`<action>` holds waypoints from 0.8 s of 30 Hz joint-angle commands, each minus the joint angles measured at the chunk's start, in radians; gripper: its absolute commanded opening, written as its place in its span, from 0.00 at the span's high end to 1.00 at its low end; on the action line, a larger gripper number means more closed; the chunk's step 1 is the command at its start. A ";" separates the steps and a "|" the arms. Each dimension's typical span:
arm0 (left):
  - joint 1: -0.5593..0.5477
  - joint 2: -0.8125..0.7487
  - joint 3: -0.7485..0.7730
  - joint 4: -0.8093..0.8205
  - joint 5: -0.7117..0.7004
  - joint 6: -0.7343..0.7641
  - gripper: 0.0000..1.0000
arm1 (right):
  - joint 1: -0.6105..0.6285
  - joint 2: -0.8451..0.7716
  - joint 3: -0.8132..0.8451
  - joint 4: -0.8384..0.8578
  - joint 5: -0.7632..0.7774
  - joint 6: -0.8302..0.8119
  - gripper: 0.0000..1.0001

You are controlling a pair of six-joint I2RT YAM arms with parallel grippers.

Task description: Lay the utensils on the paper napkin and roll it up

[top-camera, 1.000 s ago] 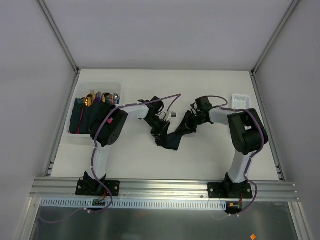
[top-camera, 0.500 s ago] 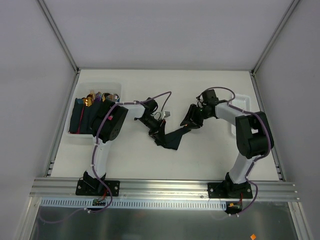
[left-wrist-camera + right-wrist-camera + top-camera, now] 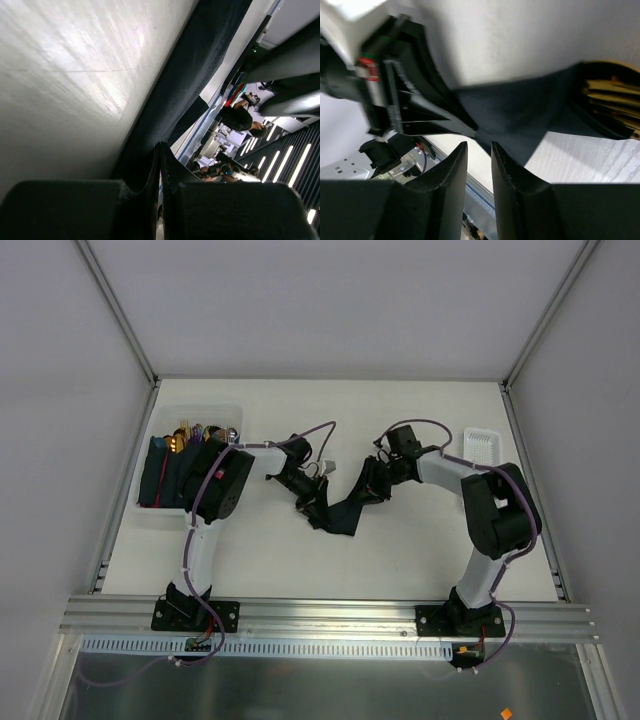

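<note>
The paper napkin (image 3: 345, 512), dark navy, lies crumpled mid-table between both arms. My left gripper (image 3: 316, 506) sits at its left end, and in the left wrist view the jaws (image 3: 160, 146) are pressed together where the napkin (image 3: 200, 65) ends, pinching it. My right gripper (image 3: 363, 490) is at the napkin's upper right end. Its fingertips (image 3: 479, 144) stand slightly apart with nothing between them, just short of the napkin (image 3: 520, 110). Gold utensils (image 3: 612, 95) show inside the napkin's fold at the right of the right wrist view.
A clear bin (image 3: 146, 512) at the left holds more cutlery (image 3: 200, 432) and folded dark napkins (image 3: 165, 475). A small white tray (image 3: 481, 443) sits at the back right. The metal rail (image 3: 330, 615) runs along the near edge.
The right arm swung out to the right and has come back to the napkin's upper right end. The left gripper drew slightly left, and the napkin shifted with it.
</note>
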 commanded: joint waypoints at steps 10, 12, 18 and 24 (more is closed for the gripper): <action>0.042 -0.004 -0.051 0.091 -0.121 0.016 0.94 | 0.010 0.162 0.013 -0.039 0.028 -0.053 0.71; 0.041 -0.050 -0.068 0.089 -0.115 0.027 0.89 | 0.010 0.177 0.023 -0.059 0.045 -0.062 0.71; 0.042 -0.183 -0.099 0.085 -0.107 0.059 0.83 | 0.010 0.193 0.027 -0.088 0.079 -0.088 0.70; 0.042 -0.232 -0.080 0.063 -0.077 0.088 0.82 | 0.008 0.200 0.027 -0.093 0.085 -0.096 0.70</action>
